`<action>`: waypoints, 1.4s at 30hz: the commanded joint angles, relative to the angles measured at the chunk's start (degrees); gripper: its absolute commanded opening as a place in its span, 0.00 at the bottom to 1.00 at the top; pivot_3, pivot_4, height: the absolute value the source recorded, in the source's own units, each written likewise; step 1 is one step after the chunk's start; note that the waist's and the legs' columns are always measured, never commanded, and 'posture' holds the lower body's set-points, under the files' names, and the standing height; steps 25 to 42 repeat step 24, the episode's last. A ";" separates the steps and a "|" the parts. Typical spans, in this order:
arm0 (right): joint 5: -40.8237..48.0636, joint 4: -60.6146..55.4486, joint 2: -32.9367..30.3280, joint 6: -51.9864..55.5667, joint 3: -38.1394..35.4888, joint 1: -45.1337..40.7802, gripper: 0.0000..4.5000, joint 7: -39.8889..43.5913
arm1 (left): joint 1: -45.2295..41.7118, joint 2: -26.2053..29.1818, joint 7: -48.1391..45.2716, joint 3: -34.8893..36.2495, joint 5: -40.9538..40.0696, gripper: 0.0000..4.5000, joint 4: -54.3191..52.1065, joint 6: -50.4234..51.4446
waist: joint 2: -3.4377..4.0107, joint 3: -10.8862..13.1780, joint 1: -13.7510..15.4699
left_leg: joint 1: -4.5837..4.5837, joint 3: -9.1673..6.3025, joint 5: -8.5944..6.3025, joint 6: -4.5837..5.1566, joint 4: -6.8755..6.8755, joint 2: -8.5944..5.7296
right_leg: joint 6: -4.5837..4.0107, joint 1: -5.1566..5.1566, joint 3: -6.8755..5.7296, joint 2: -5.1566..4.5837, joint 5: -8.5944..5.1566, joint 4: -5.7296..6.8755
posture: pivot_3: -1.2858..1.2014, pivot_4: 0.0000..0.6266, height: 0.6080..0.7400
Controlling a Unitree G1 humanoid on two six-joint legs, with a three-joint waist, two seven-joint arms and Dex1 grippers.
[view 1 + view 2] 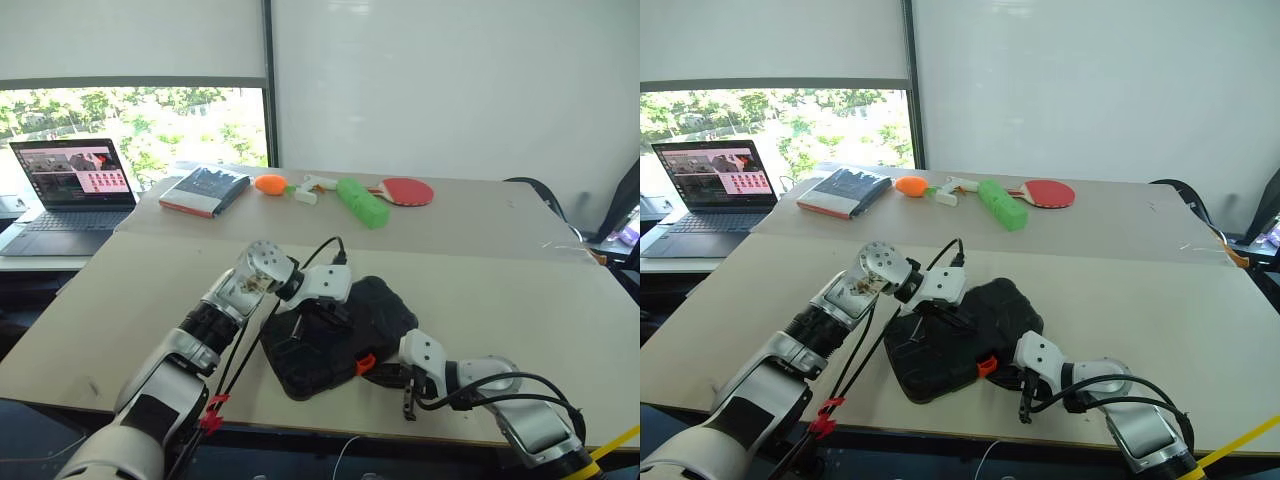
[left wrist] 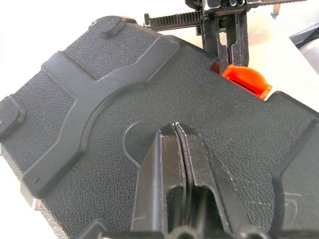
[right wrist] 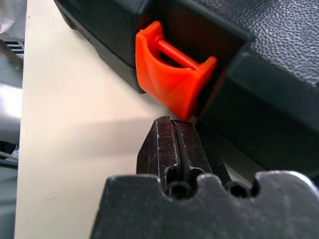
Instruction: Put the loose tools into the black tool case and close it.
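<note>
The black tool case [image 1: 385, 305] lies shut on the near table, close to its front edge, textured lid up. My left gripper [image 2: 174, 127] is shut, its tips resting on the lid's middle. My right gripper [image 3: 172, 120] is shut too, its tips right at the small orange latch [image 3: 172, 82] on the case's front side; whether they touch it I cannot tell. In the left wrist view the right gripper's fingers [image 2: 227, 45] stand beside that latch [image 2: 244, 79]. The loose tools are out of view.
On the far table lie a dark book [image 1: 205, 190], an orange object [image 1: 270, 184], a white piece [image 1: 312, 188], a green cylinder [image 1: 362, 202] and a red paddle [image 1: 405, 190]. An open laptop [image 1: 70, 185] stands at the far left.
</note>
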 commanded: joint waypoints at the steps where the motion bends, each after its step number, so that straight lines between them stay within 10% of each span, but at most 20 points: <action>1: 4.15 -6.27 -1.24 0.55 -4.03 -0.91 0.00 0.89 | 3.35 0.39 -0.62 -2.08 2.34 0.02 2.56 1.74 | 0.01 0.00 0.01 | 0.00 0.00 0.00 0.00 0.00 0.00 | 0.00 0.00 0.00 0.00 0.00 0.00 | 0.52 0.24 0.97; 15: 29.19 -6.92 -23.23 18.57 -38.03 5.35 1.00 13.04 | 19.64 29.84 -1.91 30.73 -21.38 1.00 -24.21 33.93 | 0.14 0.33 -0.95 | -0.45 -0.50 -0.01 0.01 -0.31 0.09 | -0.13 -0.65 -0.03 0.06 -0.08 0.04 | 0.52 0.24 0.97; 23: 29.46 -0.85 -24.33 18.39 -36.59 -1.14 1.00 12.96 | 26.22 37.27 3.64 43.44 -29.61 1.00 -30.00 41.97 | 0.23 0.50 0.52 | -0.41 -0.37 0.00 -0.01 -0.32 0.00 | -0.01 -0.60 -0.08 -0.17 -0.15 -0.03 | 0.52 0.24 0.97; 42: 29.31 -0.60 -23.92 18.37 -36.21 -1.82 1.00 12.55 | 27.02 37.06 4.54 43.80 -29.54 1.00 -30.82 40.98 | 0.23 0.50 0.52 | -0.42 -0.33 0.00 -0.01 -0.32 -0.02 | -0.01 -0.60 -0.08 -0.16 -0.15 -0.03 | 0.52 0.24 0.97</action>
